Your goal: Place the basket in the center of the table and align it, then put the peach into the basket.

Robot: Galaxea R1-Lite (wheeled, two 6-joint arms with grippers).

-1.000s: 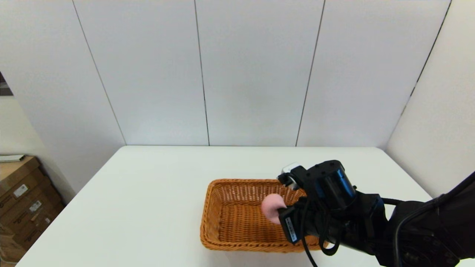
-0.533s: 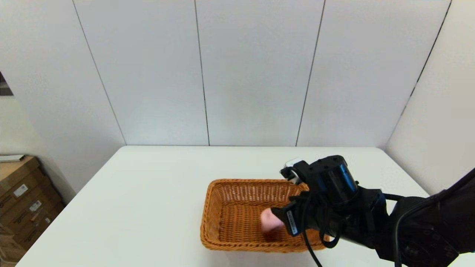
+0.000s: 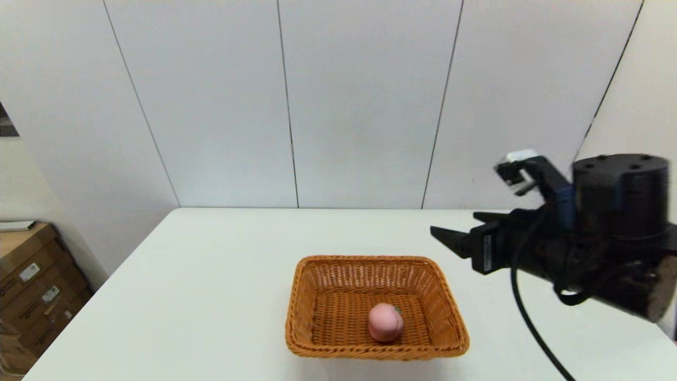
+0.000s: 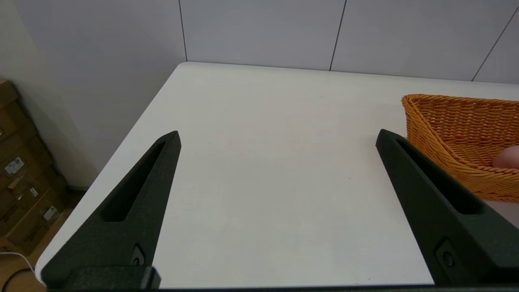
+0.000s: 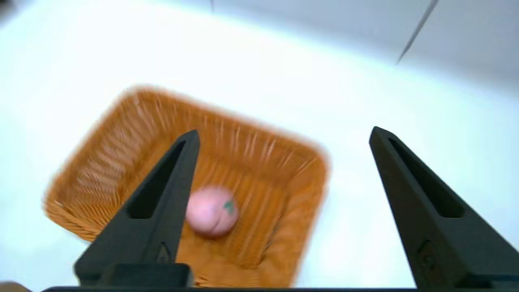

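Wicker on my left first: from the left gripper (image 4: 275, 138), parked low with its fingers spread wide and nothing between them, the basket (image 3: 376, 307) sits off to its right side on the table (image 3: 211, 275). I've got the peach (image 3: 385, 321) lying on the basket floor, near the front wall, green tip up. My right gripper (image 3: 449, 238) hangs above and to the right of the basket, well apart from it, fingers spread, empty.

Risks, as I judge them: the peach is round and could roll against the wall if I bump the basket, and the right arm's dangling cable (image 3: 529, 328) could snag the rim on a low sweep.

Smooth white tabletop, matte. Pale panelled wall (image 3: 338, 106) behind, cardboard boxes (image 3: 31, 296) on the floor far left.
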